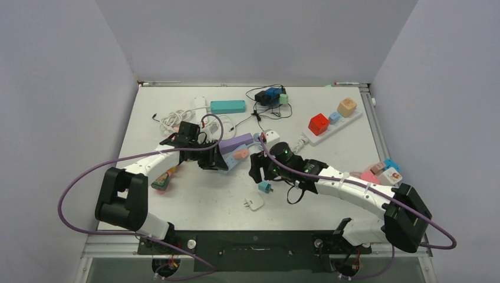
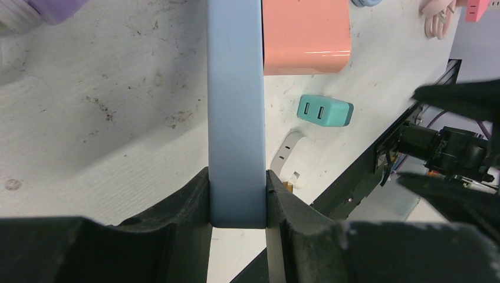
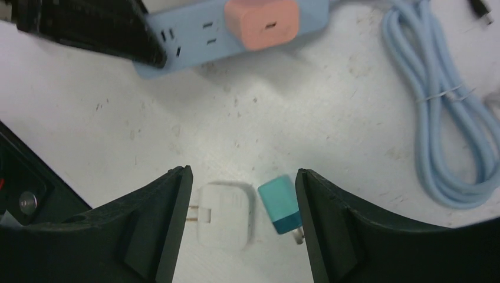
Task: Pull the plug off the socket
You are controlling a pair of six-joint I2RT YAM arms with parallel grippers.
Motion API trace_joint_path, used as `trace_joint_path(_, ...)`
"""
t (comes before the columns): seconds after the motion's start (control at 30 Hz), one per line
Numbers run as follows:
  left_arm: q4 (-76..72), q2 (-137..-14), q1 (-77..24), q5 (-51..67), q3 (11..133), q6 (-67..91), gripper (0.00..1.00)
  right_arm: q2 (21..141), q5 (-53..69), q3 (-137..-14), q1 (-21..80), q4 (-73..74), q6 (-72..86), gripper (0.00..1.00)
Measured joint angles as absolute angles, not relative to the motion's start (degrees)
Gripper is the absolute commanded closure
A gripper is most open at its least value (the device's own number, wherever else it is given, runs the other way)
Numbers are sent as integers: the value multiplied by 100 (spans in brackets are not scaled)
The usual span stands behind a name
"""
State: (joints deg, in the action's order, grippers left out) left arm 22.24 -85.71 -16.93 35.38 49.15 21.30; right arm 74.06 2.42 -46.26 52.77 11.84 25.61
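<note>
The socket, a slim light-blue power strip (image 3: 194,35), is held up above mid-table, and its coiled light-blue cord (image 3: 436,118) lies beside it. A salmon-pink plug (image 3: 262,23) sits plugged into it; it also shows in the top view (image 1: 240,153). My left gripper (image 2: 237,197) is shut on one end of the strip (image 2: 236,106), also seen from above (image 1: 215,158). My right gripper (image 3: 242,177) is open above the table (image 1: 260,171). Below its fingers are a white charger (image 3: 225,213) and a teal plug (image 3: 282,203), which is blurred and close to the right finger.
A white strip (image 1: 330,127) with red, blue and tan cube plugs lies back right. A teal strip (image 1: 227,107), dark adapters with wires (image 1: 268,96) and white cables (image 1: 177,118) lie at the back. Pink and blue plugs (image 1: 380,171) sit by the right arm.
</note>
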Motion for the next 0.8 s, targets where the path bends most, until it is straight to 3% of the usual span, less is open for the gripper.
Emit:
trace_joint_path(0.5,2294,-8477,-1721,3892,4912,2029,100,8586,1533,-5162,4073,123,1861,0)
trace_joint_path(0.6,2294,-8477,-1721,3955,4912,2029,100,8757,1758,-5175,3994,-69,1780,4)
trace_joint_path(0.67,2296,-8477,-1721,3986,4912,2029,100,8862,1876,-5205,3994,-115,1726,0)
trace_joint_path(0.8,2296,-8477,-1721,4021,4912,2029,100,9045,2034,-5290,3994,-231,1675,10)
